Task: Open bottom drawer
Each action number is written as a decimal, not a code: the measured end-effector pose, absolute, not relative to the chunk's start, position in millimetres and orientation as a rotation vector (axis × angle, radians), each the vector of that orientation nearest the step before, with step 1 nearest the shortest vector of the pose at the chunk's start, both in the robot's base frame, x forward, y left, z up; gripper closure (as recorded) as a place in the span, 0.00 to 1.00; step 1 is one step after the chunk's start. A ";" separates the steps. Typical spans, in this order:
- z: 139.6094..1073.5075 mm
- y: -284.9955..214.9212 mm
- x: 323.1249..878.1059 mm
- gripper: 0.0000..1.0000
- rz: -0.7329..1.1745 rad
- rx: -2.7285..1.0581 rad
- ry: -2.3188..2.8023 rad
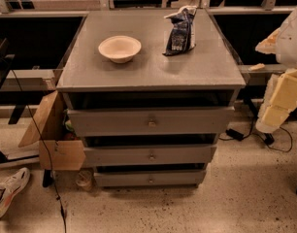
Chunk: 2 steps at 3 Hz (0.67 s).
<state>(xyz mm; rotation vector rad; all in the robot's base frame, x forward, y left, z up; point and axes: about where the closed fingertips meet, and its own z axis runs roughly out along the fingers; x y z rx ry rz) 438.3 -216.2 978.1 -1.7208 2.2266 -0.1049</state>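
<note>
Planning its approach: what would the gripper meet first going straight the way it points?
The gripper, at the right edge beside the cabinet, seems aimed downward; probably the floor there first, not the bottom drawer. Depth unclear.

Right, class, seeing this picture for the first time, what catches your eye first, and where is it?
A grey cabinet fills the middle, with a pale bowl and a crumpled dark snack bag on its top. Three drawer fronts step down beneath it to the bottom drawer, the narrowest, near the floor. The robot's cream hand sits at the right edge, apart from the drawers.
</note>
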 end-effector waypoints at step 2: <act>961.4 -219.2 434.8 0.00 -0.072 -1.711 2.188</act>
